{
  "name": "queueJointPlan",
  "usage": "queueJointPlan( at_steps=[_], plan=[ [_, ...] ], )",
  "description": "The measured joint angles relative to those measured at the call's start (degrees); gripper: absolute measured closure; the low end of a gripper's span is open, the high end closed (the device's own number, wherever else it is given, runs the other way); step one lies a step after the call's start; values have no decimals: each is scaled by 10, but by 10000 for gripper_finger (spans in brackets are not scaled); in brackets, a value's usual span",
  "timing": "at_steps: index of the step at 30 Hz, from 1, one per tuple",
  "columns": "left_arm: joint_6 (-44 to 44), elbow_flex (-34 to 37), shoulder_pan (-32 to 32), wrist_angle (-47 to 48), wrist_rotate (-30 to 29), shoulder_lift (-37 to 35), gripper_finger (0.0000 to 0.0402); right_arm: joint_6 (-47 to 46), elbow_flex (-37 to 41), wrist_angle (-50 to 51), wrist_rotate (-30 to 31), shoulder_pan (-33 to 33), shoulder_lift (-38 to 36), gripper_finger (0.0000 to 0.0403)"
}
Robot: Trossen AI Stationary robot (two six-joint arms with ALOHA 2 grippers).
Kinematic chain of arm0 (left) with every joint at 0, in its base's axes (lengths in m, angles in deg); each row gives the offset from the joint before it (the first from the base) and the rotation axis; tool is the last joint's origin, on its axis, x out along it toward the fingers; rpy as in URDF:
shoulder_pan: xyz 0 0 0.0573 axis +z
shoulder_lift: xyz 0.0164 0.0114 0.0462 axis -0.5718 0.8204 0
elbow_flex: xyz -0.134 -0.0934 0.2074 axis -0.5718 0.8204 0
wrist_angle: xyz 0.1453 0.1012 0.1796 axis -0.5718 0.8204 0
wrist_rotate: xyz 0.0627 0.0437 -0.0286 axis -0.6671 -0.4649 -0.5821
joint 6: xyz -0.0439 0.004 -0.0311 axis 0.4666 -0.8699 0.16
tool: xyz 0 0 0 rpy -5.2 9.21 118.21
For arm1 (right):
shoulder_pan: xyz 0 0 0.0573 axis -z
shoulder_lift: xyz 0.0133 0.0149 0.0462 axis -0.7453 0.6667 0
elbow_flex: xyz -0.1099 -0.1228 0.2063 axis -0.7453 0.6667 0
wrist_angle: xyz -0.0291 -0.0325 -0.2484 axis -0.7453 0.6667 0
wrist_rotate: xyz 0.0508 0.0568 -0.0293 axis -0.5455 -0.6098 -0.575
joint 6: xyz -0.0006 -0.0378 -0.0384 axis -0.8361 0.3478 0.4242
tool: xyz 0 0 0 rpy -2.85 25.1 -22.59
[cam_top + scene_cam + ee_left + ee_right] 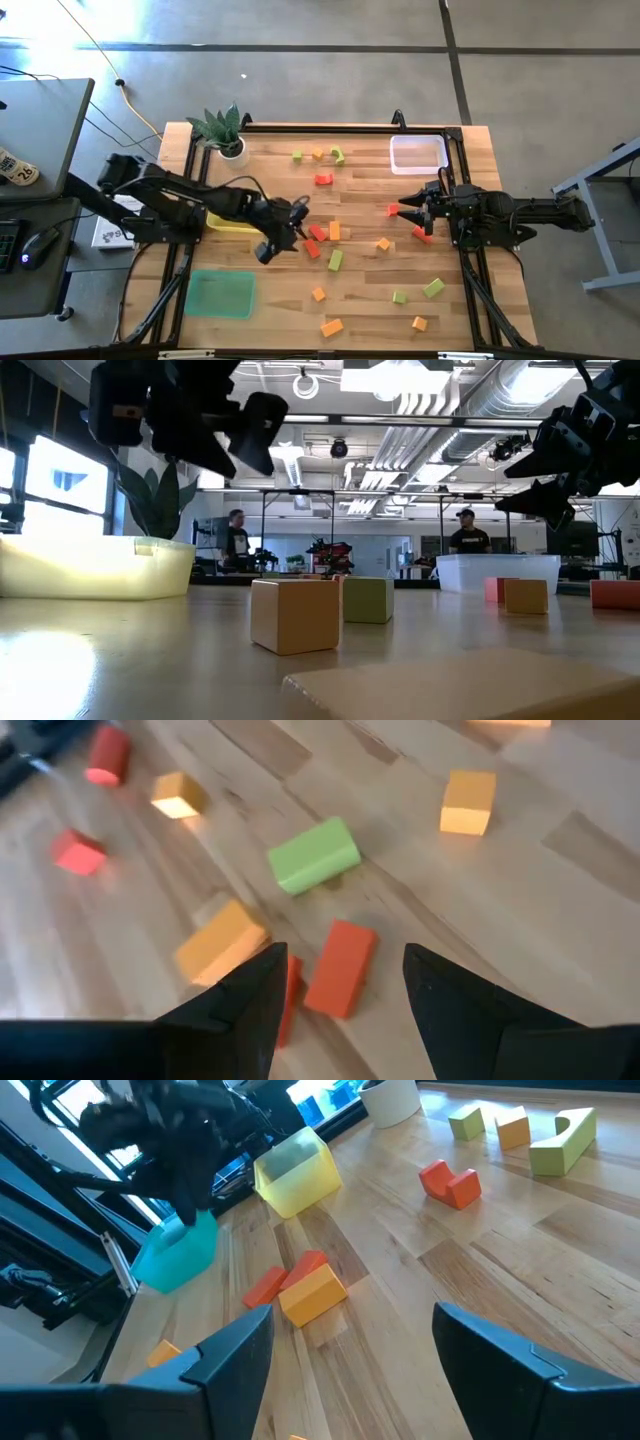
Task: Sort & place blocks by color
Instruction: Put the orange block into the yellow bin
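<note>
Over the middle of the counter — both hands hang above the blocks, gripping nothing.
Left hand has its fingers apart above a red brick, with an orange one and a green one close by. Right hand is spread wide near the clear tray — other blocks lie scattered all over, none in the yellow tray.

A grey concrete floor surrounded the wooden counter; exposed ducts ran overhead, and a bright window stood left.
</note>
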Motion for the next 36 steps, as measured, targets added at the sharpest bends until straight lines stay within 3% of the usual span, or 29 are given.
queueJointPlan(
  at_steps=[22,30,36],
  plan=[
    [-32,-23,-8,-76,-37,158,211,0,0,2,0,0,3,144],
    [-39,-98,-8,13,-38,197,211,0,0,2,0,0,3,144],
    [-91,-109,-7,37,-39,198,211,0,0,2,0,0,3,144]
  ],
)
